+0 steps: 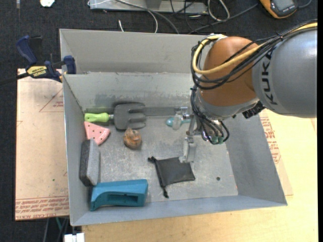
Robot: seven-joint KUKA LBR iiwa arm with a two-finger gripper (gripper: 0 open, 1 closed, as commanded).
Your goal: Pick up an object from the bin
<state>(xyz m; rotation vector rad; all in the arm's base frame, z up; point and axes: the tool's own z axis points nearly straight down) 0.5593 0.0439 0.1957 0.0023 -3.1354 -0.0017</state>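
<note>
Jaws: the opening cannot be told from above, and nothing is seen held in them.
Gripper position: gripper [189, 158] is low in the grey metal bin [126, 52], its tip at the upper right edge of a black flat square fabric pouch [174, 173]; contact cannot be confirmed.
Pouch, appearance: dark, matte, roughly square, lying flat and slightly creased, with a thin black cord trailing from its lower left corner.
Pouch, location: front centre of the bin floor, apart from all other items.
Hidden: the orange wrist cover [227, 64] with its yellow cables blocks the bin's rear right corner.
Hard to make out: a small pale blue translucent piece [173, 121] just left of the wrist; its kind is unclear.
Count, left side: one green-handled grey slotted utensil [129, 116]; one pink triangular piece with dots [96, 132]; one grey oblong block [90, 163]; one blue plastic wedge-shaped holder [119, 193].
Count, middle: one brown rounded lump [132, 138]; one black pouch.
Total loose items: seven.
</note>
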